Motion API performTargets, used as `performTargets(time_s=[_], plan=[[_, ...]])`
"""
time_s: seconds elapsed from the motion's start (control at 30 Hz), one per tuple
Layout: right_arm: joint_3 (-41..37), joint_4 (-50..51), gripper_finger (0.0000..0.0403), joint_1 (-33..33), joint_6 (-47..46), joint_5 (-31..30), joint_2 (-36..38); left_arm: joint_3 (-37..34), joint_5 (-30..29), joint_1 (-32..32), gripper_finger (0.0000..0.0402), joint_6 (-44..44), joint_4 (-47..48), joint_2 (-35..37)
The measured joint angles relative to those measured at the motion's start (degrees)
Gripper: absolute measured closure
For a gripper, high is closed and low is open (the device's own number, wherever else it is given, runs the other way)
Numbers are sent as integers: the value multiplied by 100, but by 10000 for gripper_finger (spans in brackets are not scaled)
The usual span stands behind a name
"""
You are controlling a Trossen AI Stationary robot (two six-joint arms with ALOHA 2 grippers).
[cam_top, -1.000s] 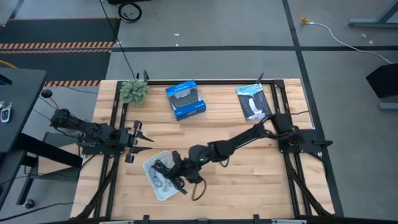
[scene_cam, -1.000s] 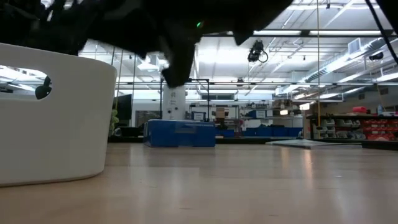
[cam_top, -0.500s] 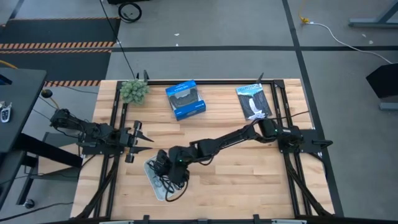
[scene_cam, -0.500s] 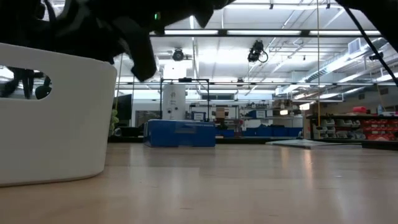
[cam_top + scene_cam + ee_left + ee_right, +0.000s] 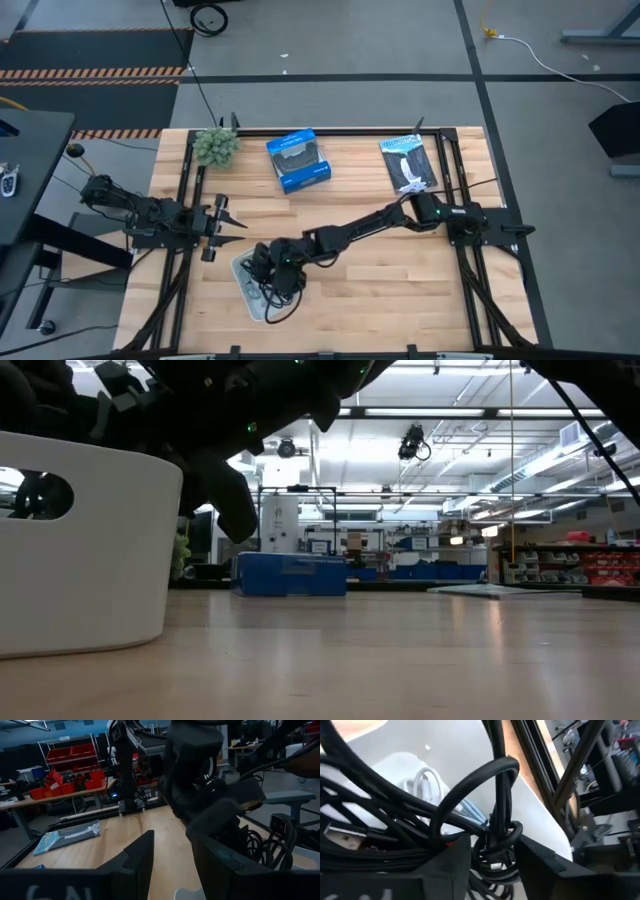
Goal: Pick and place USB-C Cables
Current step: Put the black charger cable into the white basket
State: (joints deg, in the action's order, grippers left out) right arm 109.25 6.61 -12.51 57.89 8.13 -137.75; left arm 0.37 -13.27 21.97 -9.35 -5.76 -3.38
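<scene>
Reaching into white tray (image 5: 243, 281), right tool (image 5: 268, 272) pinching black cable (image 5: 495, 815), left tool (image 5: 222, 221) parted, idle.

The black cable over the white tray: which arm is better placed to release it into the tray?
The right. Its gripper is over the white tray, with the black cable between its fingers. The left gripper waits beside the tray.
</scene>
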Motion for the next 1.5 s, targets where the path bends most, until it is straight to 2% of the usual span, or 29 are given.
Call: performTargets(time_s=[0.2, 0.3, 0.53, 0.67, 0.9, 1.1, 1.33, 1.5], plan=[[107, -192, 222, -147, 466, -396, 4, 1, -1, -1, 260, 0, 0, 0], [162, -275, 222, -220, 799, -362, 29, -1, 1, -1, 260, -2, 0, 0], [153, -504, 224, -212, 1249, -1249, 41, 1, -1, 1, 260, 0, 0, 0], [146, -544, 224, -191, 1255, -1270, 147, 1, 1, 1, 260, -2, 2, 0], [153, -566, 228, -221, 481, -192, 245, -1, -1, -1, 260, 0, -32, 2], [149, -224, 236, -119, 128, -65, 241, -1, 1, 0, 260, 0, -13, 2], [145, -577, 249, -87, -603, -196, 359, 1, 1, 1, 260, 0, -9, 2], [149, -1408, 261, -191, -1199, -1099, 385, -1, 1, 1, 260, 0, -5, 2]])
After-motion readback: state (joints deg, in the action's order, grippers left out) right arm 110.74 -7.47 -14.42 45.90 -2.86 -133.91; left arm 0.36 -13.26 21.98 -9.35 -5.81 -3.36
